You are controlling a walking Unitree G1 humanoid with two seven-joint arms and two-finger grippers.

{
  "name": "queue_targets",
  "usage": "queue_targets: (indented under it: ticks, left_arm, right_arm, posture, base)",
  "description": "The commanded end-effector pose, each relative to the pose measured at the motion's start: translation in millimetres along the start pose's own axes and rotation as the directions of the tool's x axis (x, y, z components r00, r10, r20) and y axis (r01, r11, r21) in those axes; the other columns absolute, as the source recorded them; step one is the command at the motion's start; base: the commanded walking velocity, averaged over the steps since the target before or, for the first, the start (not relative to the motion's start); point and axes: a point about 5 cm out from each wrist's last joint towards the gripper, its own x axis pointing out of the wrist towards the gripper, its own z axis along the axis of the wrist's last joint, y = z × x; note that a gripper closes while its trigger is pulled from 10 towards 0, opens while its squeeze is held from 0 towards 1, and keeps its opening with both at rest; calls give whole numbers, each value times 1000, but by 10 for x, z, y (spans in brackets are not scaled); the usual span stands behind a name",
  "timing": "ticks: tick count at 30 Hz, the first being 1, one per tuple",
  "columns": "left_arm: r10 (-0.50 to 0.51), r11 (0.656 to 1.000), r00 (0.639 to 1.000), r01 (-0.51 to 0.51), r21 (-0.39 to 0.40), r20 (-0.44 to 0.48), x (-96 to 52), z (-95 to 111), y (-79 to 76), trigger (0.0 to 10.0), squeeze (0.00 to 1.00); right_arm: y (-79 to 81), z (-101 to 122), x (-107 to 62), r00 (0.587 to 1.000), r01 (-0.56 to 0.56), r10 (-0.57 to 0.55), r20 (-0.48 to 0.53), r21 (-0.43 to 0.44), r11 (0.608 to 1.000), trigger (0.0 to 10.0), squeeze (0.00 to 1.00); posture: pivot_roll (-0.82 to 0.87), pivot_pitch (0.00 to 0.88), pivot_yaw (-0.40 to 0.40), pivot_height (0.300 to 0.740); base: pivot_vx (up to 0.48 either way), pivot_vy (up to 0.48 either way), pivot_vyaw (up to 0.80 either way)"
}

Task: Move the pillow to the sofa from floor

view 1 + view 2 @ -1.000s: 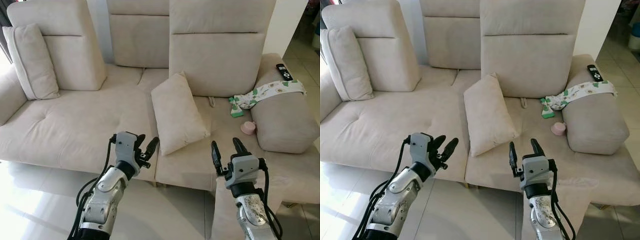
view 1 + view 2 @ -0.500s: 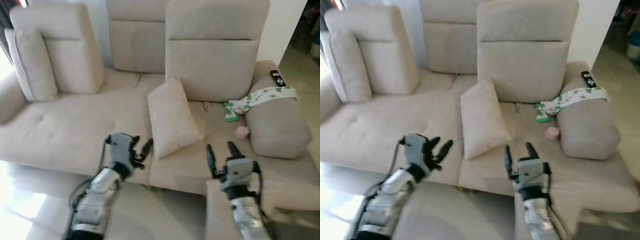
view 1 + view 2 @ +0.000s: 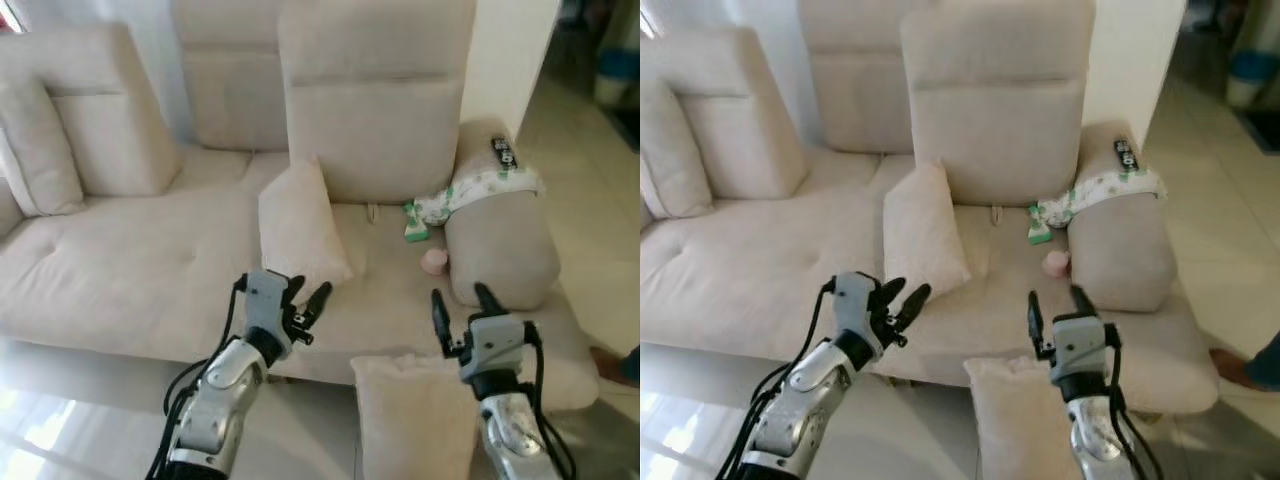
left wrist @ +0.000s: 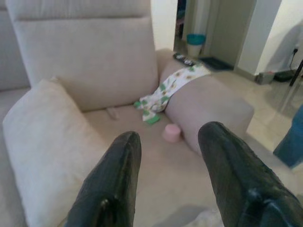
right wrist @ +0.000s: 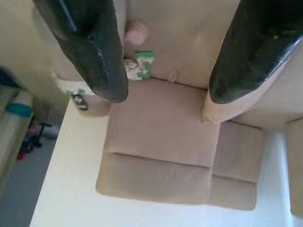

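A beige pillow [image 3: 413, 420] stands on the floor, leaning against the front of the cream sofa [image 3: 120, 270], just below and left of my right gripper [image 3: 462, 304]. That gripper is open and empty, above the pillow's top right corner. My left gripper [image 3: 306, 294] is open too, held in front of the seat edge, left of the floor pillow. A second beige pillow [image 3: 298, 222] leans upright on the seat against the backrest; it also appears in the left wrist view [image 4: 42, 137].
A third pillow [image 3: 35, 150] rests at the sofa's far left. By the right armrest [image 3: 500, 240] lie a floral cloth [image 3: 480, 185], a remote [image 3: 503, 153] and a pink cup [image 3: 433, 261]. A person's foot [image 3: 615, 366] stands on the tiled floor at the right.
The whole picture has shifted, so the camera has moved; the sofa sits further left and more of the floor pillow shows. Both grippers hold much the same open pose.
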Motion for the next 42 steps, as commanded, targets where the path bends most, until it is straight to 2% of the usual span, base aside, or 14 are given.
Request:
queue_targets:
  ticks: [1,13,31,38,40,41,42]
  left_arm:
    - [25,1000,1000,-24,6,-16,-42,-29,72,10000,0]
    - [20,1000,1000,-20,9,-17,-42,-27,66,10000,0]
    - [30,999,999,-30,-13,-27,-46,-46,83,10000,0]
    - [29,999,999,-30,-36,-36,-63,-84,96,10000,0]
    - [73,989,996,-80,-121,-58,-95,-157,169,10000,0]
    - [73,989,996,-80,-121,-58,-95,-157,169,10000,0]
    - [93,982,993,-103,-158,-66,-106,-182,201,10000,0]
  right_arm:
    - [70,-18,-5,1000,-14,14,-9,16,1000,10000,0]
    - [78,-21,-10,1000,-10,10,-9,16,1000,10000,0]
    - [109,-74,7,999,-31,31,-35,16,999,10000,0]
    - [202,-124,22,988,-148,147,-51,-8,989,10000,0]
    - [261,-185,-5,969,-240,236,-71,-53,969,10000,0]
    - [261,-185,-5,969,-240,236,-71,-53,969,10000,0]
    - [274,-207,-18,962,-265,260,-80,-67,962,10000,0]
  posture:
    - [45,0,75,740]
    - [45,0,79,740]
    - [47,0,84,740]
    - [45,0,86,740]
    - [46,0,83,740]
    - [46,0,83,740]
    - [46,0,83,740]
  base:
    - [0,-292,0]
    - [0,-277,0]
    - [0,0,0]
    - [0,0,0]
    - [0,0,0]
    - [0,0,0]
    - [0,0,0]
